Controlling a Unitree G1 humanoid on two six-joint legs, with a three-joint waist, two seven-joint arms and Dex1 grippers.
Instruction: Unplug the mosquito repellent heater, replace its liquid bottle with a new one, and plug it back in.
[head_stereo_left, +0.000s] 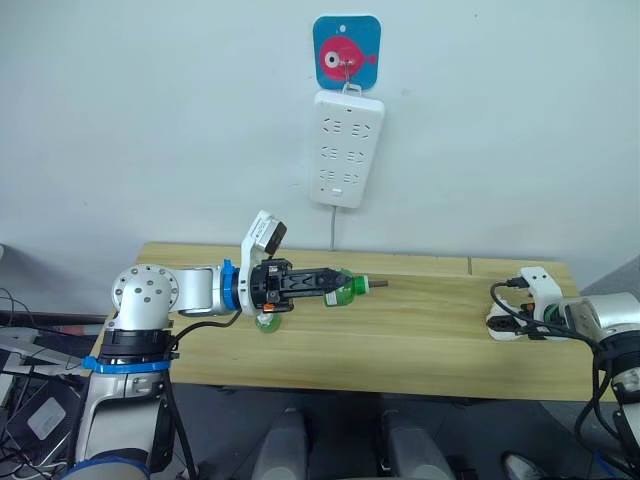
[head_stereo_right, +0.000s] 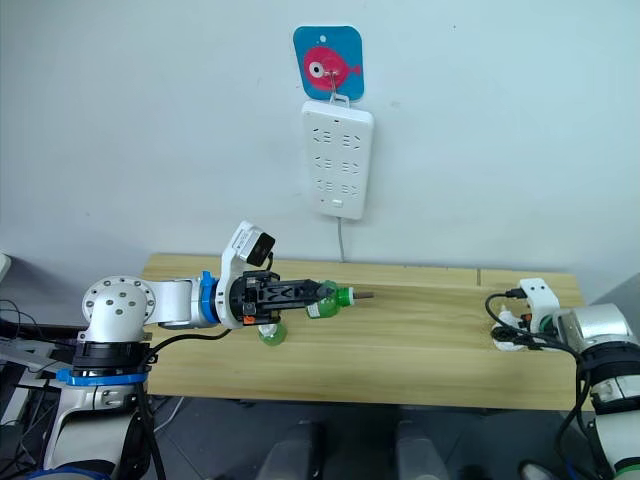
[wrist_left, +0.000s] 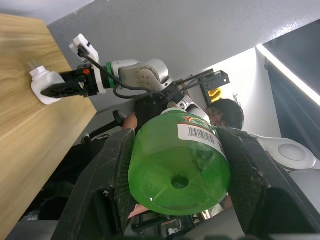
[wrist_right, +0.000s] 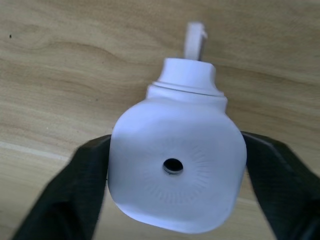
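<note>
Left claw (head_stereo_left: 335, 285) grips a green bottle (wrist_left: 177, 162) with a barcode label, writing unreadable. Right claw (wrist_right: 175, 175) opens around the white heater (wrist_right: 177, 170) on the desk (head_stereo_left: 420, 330).

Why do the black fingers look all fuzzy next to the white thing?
In the right wrist view the mosquito repellent heater sits very close to the lens, so the black fingers at the edges fall out of focus. In the left wrist view the green bottle is sharper, its barcode lines distinct.
</note>
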